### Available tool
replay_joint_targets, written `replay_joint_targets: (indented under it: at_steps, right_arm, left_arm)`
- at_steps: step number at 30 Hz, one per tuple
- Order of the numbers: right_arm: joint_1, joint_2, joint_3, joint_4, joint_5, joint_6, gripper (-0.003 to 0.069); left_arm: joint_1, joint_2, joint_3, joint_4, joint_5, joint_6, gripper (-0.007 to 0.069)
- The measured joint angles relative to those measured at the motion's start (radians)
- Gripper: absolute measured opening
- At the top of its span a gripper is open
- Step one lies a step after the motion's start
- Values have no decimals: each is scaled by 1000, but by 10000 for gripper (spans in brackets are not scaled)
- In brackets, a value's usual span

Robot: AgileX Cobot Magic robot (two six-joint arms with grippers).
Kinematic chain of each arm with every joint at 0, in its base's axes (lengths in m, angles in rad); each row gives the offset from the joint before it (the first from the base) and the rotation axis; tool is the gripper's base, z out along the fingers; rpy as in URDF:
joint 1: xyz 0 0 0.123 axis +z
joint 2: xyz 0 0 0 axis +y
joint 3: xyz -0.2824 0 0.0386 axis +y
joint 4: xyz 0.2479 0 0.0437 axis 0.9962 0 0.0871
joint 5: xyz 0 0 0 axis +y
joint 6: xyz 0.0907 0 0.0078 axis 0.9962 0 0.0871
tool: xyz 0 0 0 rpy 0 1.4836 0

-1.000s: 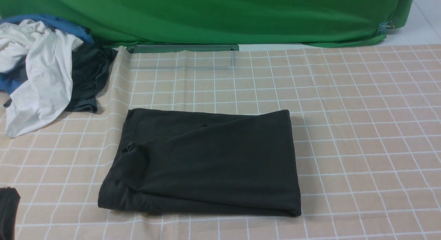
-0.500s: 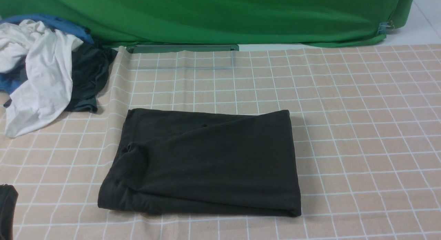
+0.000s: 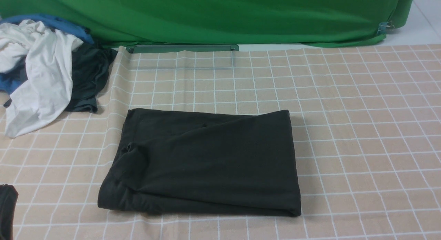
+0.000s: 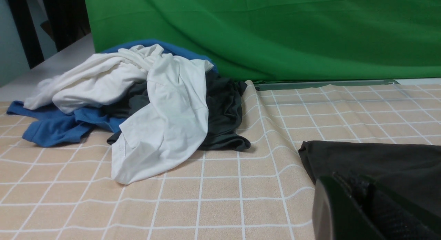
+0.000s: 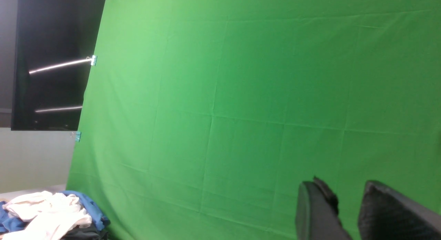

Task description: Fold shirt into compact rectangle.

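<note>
The black shirt (image 3: 206, 160) lies folded into a rectangle in the middle of the checked tablecloth, with a small bunched fold near its left edge. Its back left corner also shows in the left wrist view as the shirt (image 4: 379, 160). My left gripper (image 4: 355, 181) hovers just left of the shirt, jaws shut with nothing in them; only a dark sliver of the left gripper (image 3: 7, 212) shows at the front view's lower left edge. My right gripper (image 5: 344, 190) is raised and faces the green backdrop, open and empty; it is out of the front view.
A heap of clothes sits at the table's back left: a white garment (image 3: 41, 78) over a blue one (image 3: 62, 24) and a dark grey one (image 3: 89, 78). A green backdrop (image 3: 224, 16) hangs behind the table, with a grey bar (image 3: 182, 48) at its foot.
The left gripper's dark sliver at the lower left edge has slipped slightly further out of the front view. The shirt has not moved.
</note>
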Motion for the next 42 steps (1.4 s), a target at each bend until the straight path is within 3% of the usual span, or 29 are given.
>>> replay_joint_targets:
  at_steps: [15,18,25,28,42]
  right_arm:
    - [-5,-10,36,0,27,38,236]
    - [-73,-23,109,0,29,51,236]
    - [-359,-26,483,0,26,57,236]
    - [-419,-50,548,0,106,61,236]
    - [-462,-125,551,1,150,88,236]
  left_arm:
    - [0,0,0,0,-1,0,20]
    - [0,0,0,0,-3,0,20]
    - [0,0,0,0,-3,0,20]
    - [0,0,0,0,-3,0,20]
    - [0,0,0,0,-1,-2,20]
